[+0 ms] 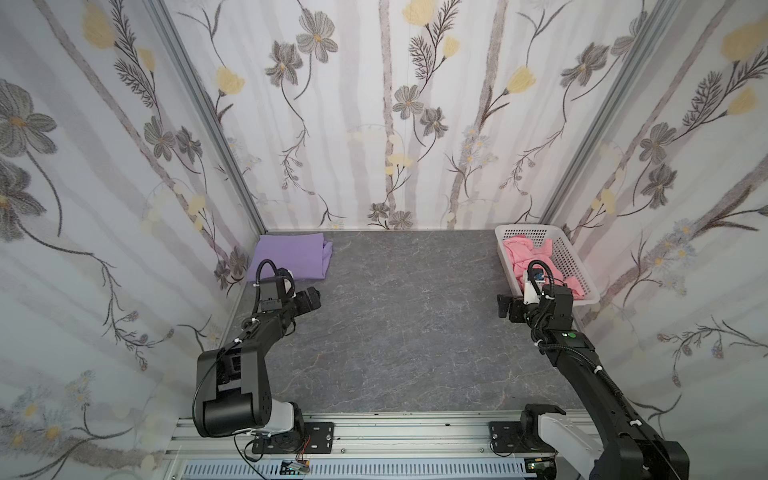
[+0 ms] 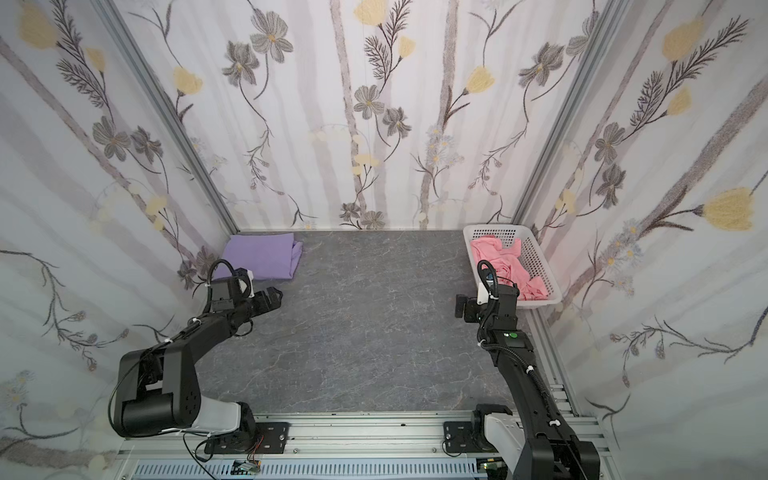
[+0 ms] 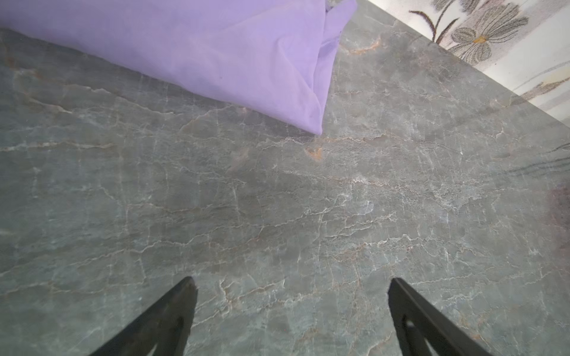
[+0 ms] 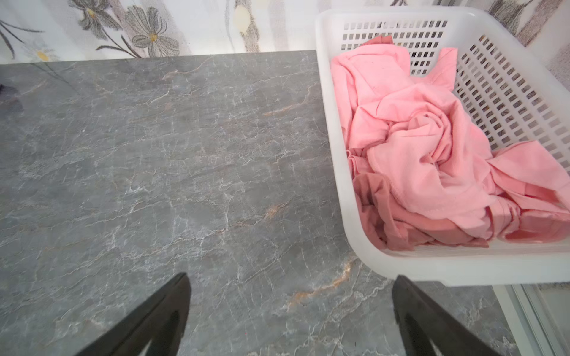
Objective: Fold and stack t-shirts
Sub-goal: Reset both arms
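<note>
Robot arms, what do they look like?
Both the left arm and right arm are chunky black tubes with white shells near their bases. Ribbed black cables loop over each wrist. The right arm wears a round green dot. The left tool and right tool each have two pointed black fingers.

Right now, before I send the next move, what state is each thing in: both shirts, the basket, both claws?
purple t-shirt: folded, lying flat on the table, far left corner.
pink t-shirt: crumpled, not folded, inside the basket.
basket: upright, far right corner.
left claw: open, empty, near the purple t-shirt.
right claw: open, empty, beside the basket.
</note>
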`<state>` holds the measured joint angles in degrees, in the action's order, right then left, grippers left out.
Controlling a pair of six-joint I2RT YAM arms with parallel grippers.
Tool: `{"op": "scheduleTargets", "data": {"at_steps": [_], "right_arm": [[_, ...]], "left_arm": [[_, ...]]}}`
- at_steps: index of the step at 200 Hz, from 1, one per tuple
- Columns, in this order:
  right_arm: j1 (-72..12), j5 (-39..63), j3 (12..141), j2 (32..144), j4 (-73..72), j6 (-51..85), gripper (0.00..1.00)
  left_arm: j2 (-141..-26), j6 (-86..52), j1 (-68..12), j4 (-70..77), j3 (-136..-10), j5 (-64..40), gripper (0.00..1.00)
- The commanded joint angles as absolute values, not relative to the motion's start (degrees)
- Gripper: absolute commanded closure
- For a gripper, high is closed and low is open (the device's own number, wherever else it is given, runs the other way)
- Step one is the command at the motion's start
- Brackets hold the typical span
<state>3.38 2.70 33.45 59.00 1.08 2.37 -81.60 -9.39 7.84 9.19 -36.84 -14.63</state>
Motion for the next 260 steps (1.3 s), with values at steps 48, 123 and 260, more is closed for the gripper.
{"op": "scheduleTargets", "data": {"at_steps": [48, 123, 260], "right_arm": [[3.3, -3.1, 27.0, 69.0, -20.9, 5.6, 0.00], [2.2, 2.2, 27.1, 78.6, -30.3, 3.5, 0.00], [-7.1, -3.1, 23.6, 84.6, -42.5, -5.0, 0.00]], "left_arm": [[-79.7, -4.3, 5.1, 31.6, -27.2, -5.4, 0.00], [-87.4, 0.2, -0.4, 39.1, -28.2, 0.2, 0.00], [-89.4, 0.1, -0.4, 50.6, -22.7, 0.7, 0.00]]}}
